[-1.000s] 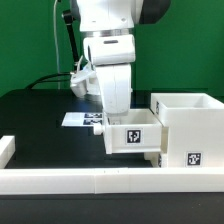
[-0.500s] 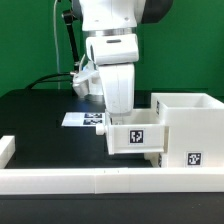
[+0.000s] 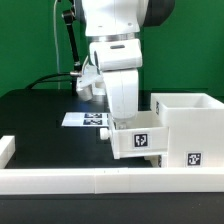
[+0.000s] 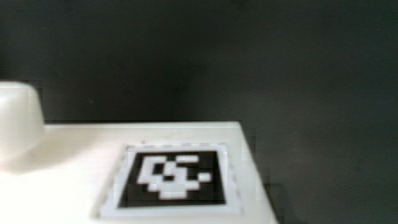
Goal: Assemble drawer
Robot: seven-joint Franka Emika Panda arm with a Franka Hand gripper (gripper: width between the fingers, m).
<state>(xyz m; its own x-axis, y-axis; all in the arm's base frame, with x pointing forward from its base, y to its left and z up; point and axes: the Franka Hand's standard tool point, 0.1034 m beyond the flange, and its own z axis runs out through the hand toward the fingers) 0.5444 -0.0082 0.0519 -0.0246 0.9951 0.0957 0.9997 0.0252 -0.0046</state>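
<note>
In the exterior view my gripper (image 3: 121, 121) reaches down into a small white open-top tray (image 3: 140, 140) with a square tag on its front. The fingers are hidden by the tray wall, but the tray moves with them, so it is held. The tray is slightly tilted and sits against the left side of the tall white housing (image 3: 192, 125), which has a tag low on its front. The wrist view shows a white tray surface with a blurred tag (image 4: 175, 172) and a rounded white shape (image 4: 15, 120) beside it. The second tray partly shows below the held one.
A long low white border wall (image 3: 90, 181) runs along the front, with a raised end piece (image 3: 6, 150) at the exterior view's left. The marker board (image 3: 84, 119) lies flat on the black table behind the tray. A green wall stands at the back.
My gripper and the tray have shifted toward the exterior view's right, closer against the housing, and the tray has tilted slightly.
</note>
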